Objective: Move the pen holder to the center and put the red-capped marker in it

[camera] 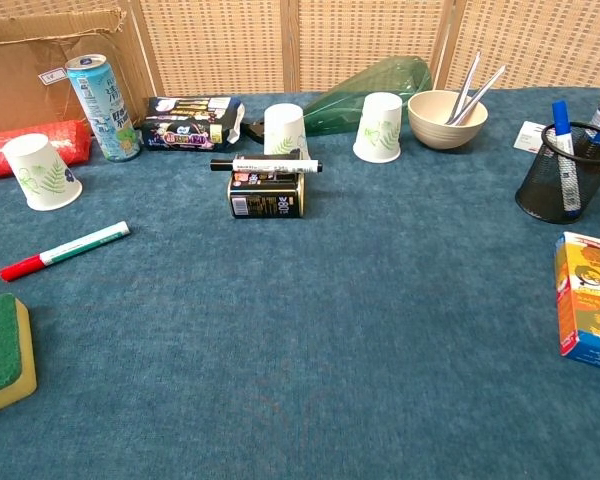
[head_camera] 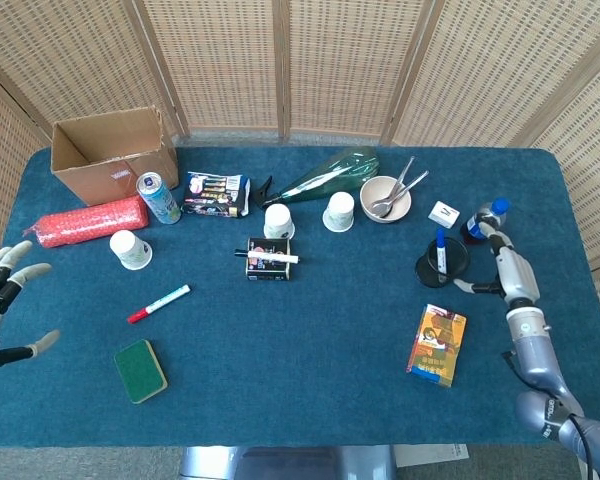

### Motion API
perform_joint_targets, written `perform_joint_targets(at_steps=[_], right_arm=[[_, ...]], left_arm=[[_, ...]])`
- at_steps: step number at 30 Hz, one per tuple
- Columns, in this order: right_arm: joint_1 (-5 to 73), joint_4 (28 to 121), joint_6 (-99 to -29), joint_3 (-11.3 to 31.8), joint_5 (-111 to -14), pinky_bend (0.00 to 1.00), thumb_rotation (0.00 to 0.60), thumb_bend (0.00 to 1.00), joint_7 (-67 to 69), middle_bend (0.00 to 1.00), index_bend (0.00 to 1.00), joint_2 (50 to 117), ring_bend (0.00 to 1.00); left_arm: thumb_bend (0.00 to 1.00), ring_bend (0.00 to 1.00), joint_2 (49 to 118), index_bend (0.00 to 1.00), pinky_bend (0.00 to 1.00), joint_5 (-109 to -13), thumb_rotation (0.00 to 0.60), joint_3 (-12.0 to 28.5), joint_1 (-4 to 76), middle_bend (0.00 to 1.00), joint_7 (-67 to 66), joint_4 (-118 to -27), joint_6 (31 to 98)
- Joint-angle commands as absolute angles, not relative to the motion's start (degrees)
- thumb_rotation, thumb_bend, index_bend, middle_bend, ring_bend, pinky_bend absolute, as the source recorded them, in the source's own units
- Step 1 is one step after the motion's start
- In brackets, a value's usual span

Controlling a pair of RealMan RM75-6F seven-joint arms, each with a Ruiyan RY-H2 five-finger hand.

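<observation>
The black mesh pen holder (head_camera: 442, 266) (camera: 565, 175) stands at the right side of the table with a blue-capped marker upright in it. My right hand (head_camera: 492, 252) is just to its right, fingers spread along the holder's side; I cannot tell whether they touch it. The red-capped marker (head_camera: 158, 303) (camera: 63, 250) lies flat on the blue cloth at the left. My left hand (head_camera: 5, 290) hovers at the table's left edge, fingers apart and holding nothing, well away from the marker.
A small black box (head_camera: 267, 264) with a black-capped marker on it sits mid-table, with paper cups (head_camera: 279, 221) behind it. A green sponge (head_camera: 141, 370), a cardboard box (head_camera: 115, 155), a can (head_camera: 159, 197), a bowl (head_camera: 385, 198), a blue bottle (head_camera: 485, 218) and an orange carton (head_camera: 437, 344) stand around.
</observation>
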State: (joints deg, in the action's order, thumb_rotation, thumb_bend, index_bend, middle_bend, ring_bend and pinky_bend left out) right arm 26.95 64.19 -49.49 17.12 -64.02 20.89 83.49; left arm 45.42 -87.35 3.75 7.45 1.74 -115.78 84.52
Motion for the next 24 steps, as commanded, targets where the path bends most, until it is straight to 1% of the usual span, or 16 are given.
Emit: perform_joint_targets(at_steps=[1,8,11,13,14,17,19,22,24], right_arm=[[27.2,63.95,-48.79,16.84,-63.91,0.22,0.6,0.0,21.04,0.0,0.0,84.09,0.0],[27.92,63.04,-48.71,16.6,-64.05,0.22,0.6,0.0,20.89,0.02,0.0,86.01,0.02],[28.06,62.42,-49.19,16.85,-63.95,0.24,0.6,0.0,20.98,0.09,0.0,86.65,0.08],[28.05,61.7,-50.17,17.17,-63.93,0.26,0.6,0.0,21.13,0.17,0.02,87.41,0.16],[28.04,61.47,-50.49,17.26,-63.96,0.27,0.6,0.0,21.24,0.2,0.04,87.67,0.18],[27.93,60.17,-52.4,17.51,-64.4,0.31,0.6,0.0,21.45,0.33,0.12,89.02,0.32],[27.8,59.09,-54.0,17.67,-64.75,0.35,0.6,0.0,21.52,0.42,0.2,90.1,0.42],[27.64,57.35,-56.08,17.73,-65.17,0.36,0.6,0.0,21.16,0.46,0.29,91.76,0.48],[27.56,56.46,-56.87,17.74,-65.29,0.37,0.6,0.0,21.03,0.48,0.31,92.57,0.5]], left_arm=[[0.18,0.0,45.38,0.21,0.0,-87.32,0.6,3.7,7.37,0.0,2.2,-115.45,84.5],[0.18,0.0,45.06,0.21,0.0,-87.23,0.6,3.74,7.18,0.0,2.98,-114.9,84.72],[0.18,0.0,44.82,0.21,0.0,-87.32,0.6,3.77,7.09,0.0,3.28,-114.79,84.91],[0.18,0.0,44.64,0.21,0.0,-87.22,0.6,3.88,7.04,0.0,3.51,-114.76,85.07],[0.18,0.0,44.6,0.21,0.0,-87.2,0.6,3.91,7.02,0.0,3.58,-114.76,85.12],[0.18,0.0,44.49,0.21,0.0,-87.31,0.6,3.87,6.99,0.0,3.74,-114.68,85.1],[0.18,0.0,44.47,0.21,0.0,-87.28,0.6,3.84,6.99,0.0,3.88,-114.64,85.03],[0.18,0.0,44.48,0.21,0.0,-87.24,0.6,3.84,6.99,0.0,4.05,-114.57,84.96],[0.18,0.0,44.46,0.21,0.0,-87.3,0.6,3.8,6.97,0.0,4.11,-114.51,84.96]])
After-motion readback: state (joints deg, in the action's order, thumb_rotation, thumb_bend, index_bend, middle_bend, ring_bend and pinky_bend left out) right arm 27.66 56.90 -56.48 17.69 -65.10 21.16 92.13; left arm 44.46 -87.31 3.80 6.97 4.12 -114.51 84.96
